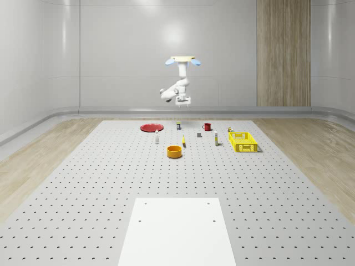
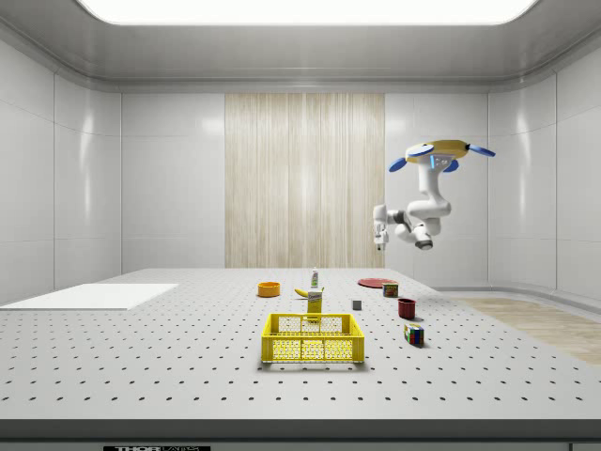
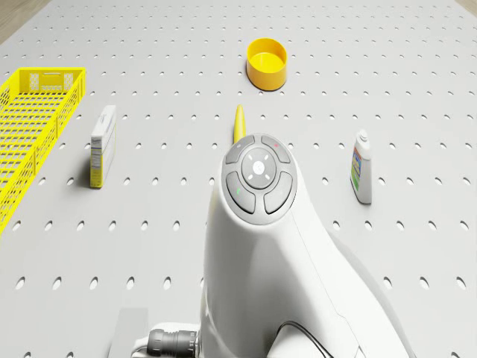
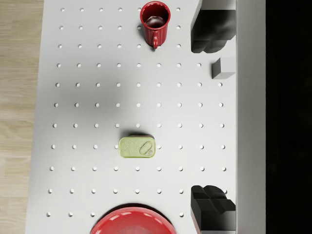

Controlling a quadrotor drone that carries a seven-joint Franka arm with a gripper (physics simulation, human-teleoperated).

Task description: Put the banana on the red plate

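The banana (image 1: 183, 141) lies on the perforated table, just beyond the orange bowl (image 1: 175, 151); it also shows as a yellow sliver (image 3: 239, 123) past my arm and sits behind the basket (image 2: 301, 293). At the far end of the table, toward the whole-scene view's left, rests the red plate (image 1: 151, 128) (image 2: 376, 282), its rim in the wrist view (image 4: 131, 222). My drone (image 1: 183, 60) hovers high over the table's far part. The gripper (image 1: 183, 102) (image 2: 378, 240) (image 4: 212, 119) points down, open and holding nothing, well above the table between plate and mug.
A yellow basket (image 1: 244, 142) stands at the whole-scene view's right, with a red mug (image 1: 207, 127) (image 4: 155, 18), a green tin (image 4: 137, 146), a grey cube (image 4: 223, 68), a bottle (image 3: 361, 166) and a box (image 3: 103, 145) scattered about. A white panel (image 1: 177, 233) lies at the near end.
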